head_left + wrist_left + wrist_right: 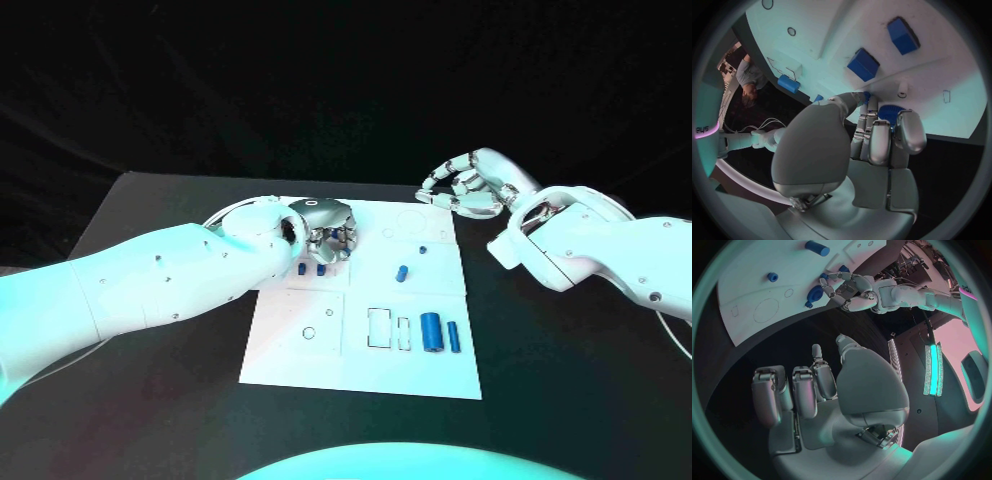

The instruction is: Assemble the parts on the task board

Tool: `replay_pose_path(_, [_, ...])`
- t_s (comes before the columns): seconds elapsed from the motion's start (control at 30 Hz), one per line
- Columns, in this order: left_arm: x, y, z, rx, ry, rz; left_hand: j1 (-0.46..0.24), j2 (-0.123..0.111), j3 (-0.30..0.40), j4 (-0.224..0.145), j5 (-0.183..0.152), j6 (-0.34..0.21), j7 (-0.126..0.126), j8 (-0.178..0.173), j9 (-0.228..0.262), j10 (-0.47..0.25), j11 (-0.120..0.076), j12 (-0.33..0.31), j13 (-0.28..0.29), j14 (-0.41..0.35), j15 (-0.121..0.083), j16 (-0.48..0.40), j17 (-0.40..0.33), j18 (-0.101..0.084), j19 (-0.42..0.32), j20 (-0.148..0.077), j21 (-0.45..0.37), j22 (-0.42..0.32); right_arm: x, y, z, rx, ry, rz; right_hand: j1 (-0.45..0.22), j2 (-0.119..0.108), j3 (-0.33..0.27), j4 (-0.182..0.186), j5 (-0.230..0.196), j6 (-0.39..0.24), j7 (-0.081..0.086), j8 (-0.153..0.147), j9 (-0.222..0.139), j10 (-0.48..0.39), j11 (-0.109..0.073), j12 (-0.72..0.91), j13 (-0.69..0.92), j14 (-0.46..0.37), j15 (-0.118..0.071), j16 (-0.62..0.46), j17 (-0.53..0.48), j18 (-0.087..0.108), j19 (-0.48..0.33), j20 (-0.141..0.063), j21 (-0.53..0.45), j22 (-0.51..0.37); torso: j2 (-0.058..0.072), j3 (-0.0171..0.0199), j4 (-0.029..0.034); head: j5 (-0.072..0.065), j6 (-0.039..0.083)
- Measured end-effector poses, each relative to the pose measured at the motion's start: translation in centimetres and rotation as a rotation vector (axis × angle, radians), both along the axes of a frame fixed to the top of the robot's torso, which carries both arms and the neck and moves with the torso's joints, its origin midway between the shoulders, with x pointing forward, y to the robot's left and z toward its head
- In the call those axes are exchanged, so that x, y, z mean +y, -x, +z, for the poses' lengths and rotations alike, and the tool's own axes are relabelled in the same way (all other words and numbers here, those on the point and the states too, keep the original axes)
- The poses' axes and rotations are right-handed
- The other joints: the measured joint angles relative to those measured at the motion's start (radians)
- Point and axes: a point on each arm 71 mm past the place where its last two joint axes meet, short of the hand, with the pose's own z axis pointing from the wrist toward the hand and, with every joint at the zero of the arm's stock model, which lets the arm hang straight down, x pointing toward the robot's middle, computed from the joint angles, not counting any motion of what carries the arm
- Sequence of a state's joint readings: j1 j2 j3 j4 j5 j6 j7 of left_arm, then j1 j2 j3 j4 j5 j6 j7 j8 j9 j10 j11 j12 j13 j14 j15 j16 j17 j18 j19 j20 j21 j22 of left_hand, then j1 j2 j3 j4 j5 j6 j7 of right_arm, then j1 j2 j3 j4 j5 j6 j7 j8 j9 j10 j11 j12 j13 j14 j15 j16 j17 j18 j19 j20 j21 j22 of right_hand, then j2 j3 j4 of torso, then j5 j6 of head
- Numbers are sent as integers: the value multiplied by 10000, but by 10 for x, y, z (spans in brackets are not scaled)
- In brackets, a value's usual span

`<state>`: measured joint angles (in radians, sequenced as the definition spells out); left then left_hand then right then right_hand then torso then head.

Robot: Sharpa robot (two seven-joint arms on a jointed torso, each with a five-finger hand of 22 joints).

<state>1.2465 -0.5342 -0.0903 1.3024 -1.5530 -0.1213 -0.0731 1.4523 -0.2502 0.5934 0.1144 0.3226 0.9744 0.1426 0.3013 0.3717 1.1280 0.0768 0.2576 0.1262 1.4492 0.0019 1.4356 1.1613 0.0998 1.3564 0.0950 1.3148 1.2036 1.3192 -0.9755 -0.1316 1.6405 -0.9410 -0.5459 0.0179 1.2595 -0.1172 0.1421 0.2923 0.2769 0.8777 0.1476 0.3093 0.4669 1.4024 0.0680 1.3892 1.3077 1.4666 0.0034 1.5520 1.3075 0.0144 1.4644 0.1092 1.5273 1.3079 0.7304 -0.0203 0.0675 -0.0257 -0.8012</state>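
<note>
The white task board (296, 355) is seen lying flat in the middle of the black worktop (159, 215); the left hand (323, 232) is lowered over the board's far-left part, fingers (879, 145) curled downward; in the left wrist view a round blue part (891, 112) is seen at the fingertips, touching them, though whether it is truly grasped cannot be told; two small blue parts (310, 268) are noted just beside that hand on the board; a short blue part (402, 270) lies near the board's centre and a tiny blue part (421, 250) beyond it; at the near-right of the board a thick blue cylinder (430, 331) and a thinner blue cylinder (453, 336) are laid side by side, apart, next to an outlined rectangular recess (378, 329); the right hand (464, 187) is held above the worktop at the board's far-right corner, clear of the board, its fingers (786, 395) curled inward around nothing; no part is touched by it.
</note>
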Motion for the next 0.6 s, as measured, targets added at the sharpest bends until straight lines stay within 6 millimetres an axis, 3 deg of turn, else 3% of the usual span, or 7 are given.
replay_pose_path(0.6, [24,7,22,-277,876,236,-97,-19,28,-28,0,70,1,-37,3,142,1,-57,8,35,36,43,84,0,35,-37,46,67,-3,-1,0,-15,35,-74,0,0,0,0,0,0,0,0,-1,0,0,0,-1,0,0,0,-1,0,0,0,0,-3,-15,5,12,21,85])
